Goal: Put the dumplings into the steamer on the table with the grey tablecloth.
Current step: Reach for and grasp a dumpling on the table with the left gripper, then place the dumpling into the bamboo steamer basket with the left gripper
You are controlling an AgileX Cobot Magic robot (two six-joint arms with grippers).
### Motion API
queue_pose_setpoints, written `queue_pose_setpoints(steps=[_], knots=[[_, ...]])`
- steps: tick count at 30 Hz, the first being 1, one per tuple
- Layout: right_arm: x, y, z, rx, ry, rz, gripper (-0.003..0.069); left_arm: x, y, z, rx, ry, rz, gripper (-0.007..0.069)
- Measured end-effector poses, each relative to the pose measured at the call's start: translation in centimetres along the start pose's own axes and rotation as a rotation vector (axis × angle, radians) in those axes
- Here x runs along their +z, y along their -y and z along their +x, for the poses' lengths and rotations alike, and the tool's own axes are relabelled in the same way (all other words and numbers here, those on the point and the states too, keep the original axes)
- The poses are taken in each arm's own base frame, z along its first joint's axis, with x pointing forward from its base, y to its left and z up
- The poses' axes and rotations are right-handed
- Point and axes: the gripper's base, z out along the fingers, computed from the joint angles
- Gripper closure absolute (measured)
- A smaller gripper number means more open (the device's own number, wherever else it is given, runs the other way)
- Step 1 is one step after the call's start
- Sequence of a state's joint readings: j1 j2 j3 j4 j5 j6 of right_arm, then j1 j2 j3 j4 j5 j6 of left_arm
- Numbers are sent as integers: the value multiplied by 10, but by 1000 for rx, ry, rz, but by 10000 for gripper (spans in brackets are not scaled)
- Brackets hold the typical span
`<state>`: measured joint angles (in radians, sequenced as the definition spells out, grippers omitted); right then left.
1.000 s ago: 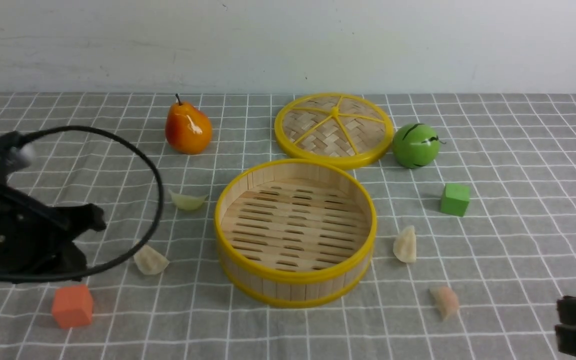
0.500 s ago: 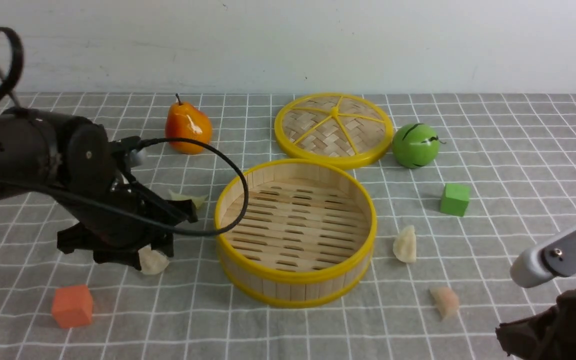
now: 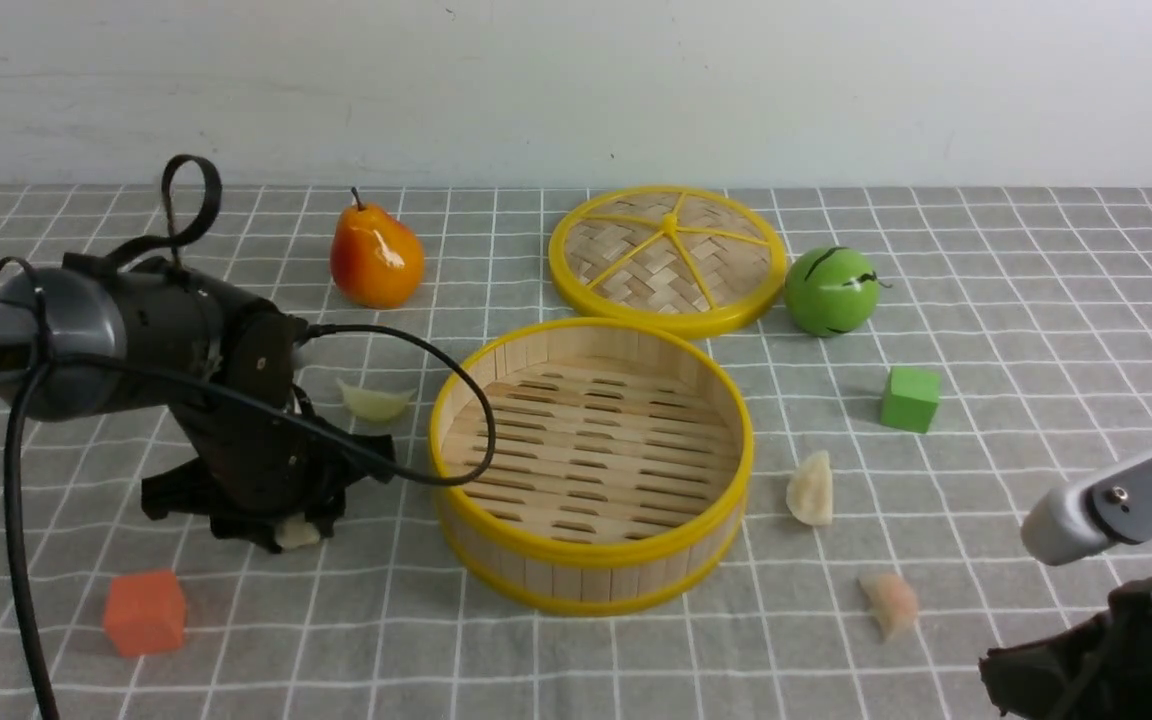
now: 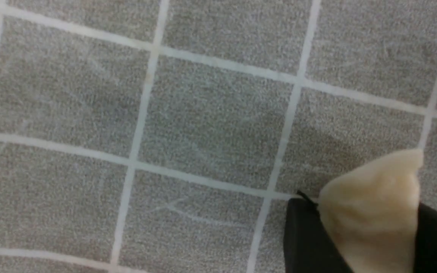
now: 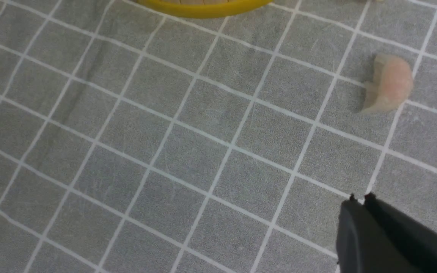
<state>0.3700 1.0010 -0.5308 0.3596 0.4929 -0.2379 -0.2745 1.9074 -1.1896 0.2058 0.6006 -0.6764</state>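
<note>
The steamer [image 3: 591,556], a round bamboo basket with yellow rims, stands empty in the middle of the grey tablecloth [image 3: 1036,330]. My left gripper [image 3: 281,522] is down on the cloth left of the steamer, shut on a cream dumpling [image 3: 294,533]. In the left wrist view the dumpling [image 4: 374,189] fills the gap between the black fingers [image 4: 302,235]. A greenish dumpling [image 3: 376,402] lies behind that gripper. A whitish dumpling [image 3: 812,490] and a pinkish dumpling [image 3: 891,603] lie right of the steamer. My right gripper [image 3: 1036,680] is shut and empty at the front right, near the pinkish dumpling [image 5: 389,83].
A flat woven lid [image 3: 668,258] lies behind the steamer, with a toy pear [image 3: 376,258] to its left and a green ball [image 3: 831,290] to its right. A green cube [image 3: 910,398] sits at the right and an orange cube [image 3: 144,612] at the front left.
My left arm swung in from the left edge and came down over the cream dumpling, which now sits between its fingers. My right arm moved further into view at the front right.
</note>
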Motion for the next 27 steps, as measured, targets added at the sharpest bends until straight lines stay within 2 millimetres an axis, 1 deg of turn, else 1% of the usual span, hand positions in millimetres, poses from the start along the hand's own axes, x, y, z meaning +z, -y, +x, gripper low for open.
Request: queue_pose_setpoints(steps=[3,5,7,8,9,10,11,12,13,14,15,17,18,20,23,24,27], knots=[[0,0,0,2,-6,-3,641,-8,0,-2,6,20,9,337],[0,0,0,2,-6,-3,639,-24,1,-5,11,53,36,337],[0,0,0,-2,-6,-3,638,-45,2,-8,1,84,86,337],[0,0,0,-2,-6,-3,637,-47,3,-8,-1,89,93,337],[0,0,0,-3,-6,-3,636,-60,5,-8,-5,108,132,337],[0,0,0,-6,-3,-2,636,-77,12,-8,9,141,197,337],[0,0,0,-6,-1,-1,636,-82,15,-7,18,154,218,337],[0,0,-1,-6,15,2,634,-97,29,-5,72,188,291,337],[0,0,-2,-6,17,3,634,-99,33,-4,83,193,302,337],[0,0,-2,-6,23,4,633,-104,41,-4,111,204,330,337],[0,0,-3,-6,28,5,631,-106,59,-2,159,194,365,337],[0,1,-3,-6,31,6,629,-102,78,-8,195,174,376,337],[0,1,-3,-6,31,6,629,-95,86,-13,208,160,372,337],[0,1,-3,-6,31,6,627,-78,101,-24,227,125,352,337],[0,1,-3,-7,32,6,626,-50,116,-38,256,69,305,337],[0,1,-3,-7,32,6,626,-44,118,-40,261,50,292,337],[0,1,-3,-8,32,6,626,-14,129,-46,276,-2,256,337]])
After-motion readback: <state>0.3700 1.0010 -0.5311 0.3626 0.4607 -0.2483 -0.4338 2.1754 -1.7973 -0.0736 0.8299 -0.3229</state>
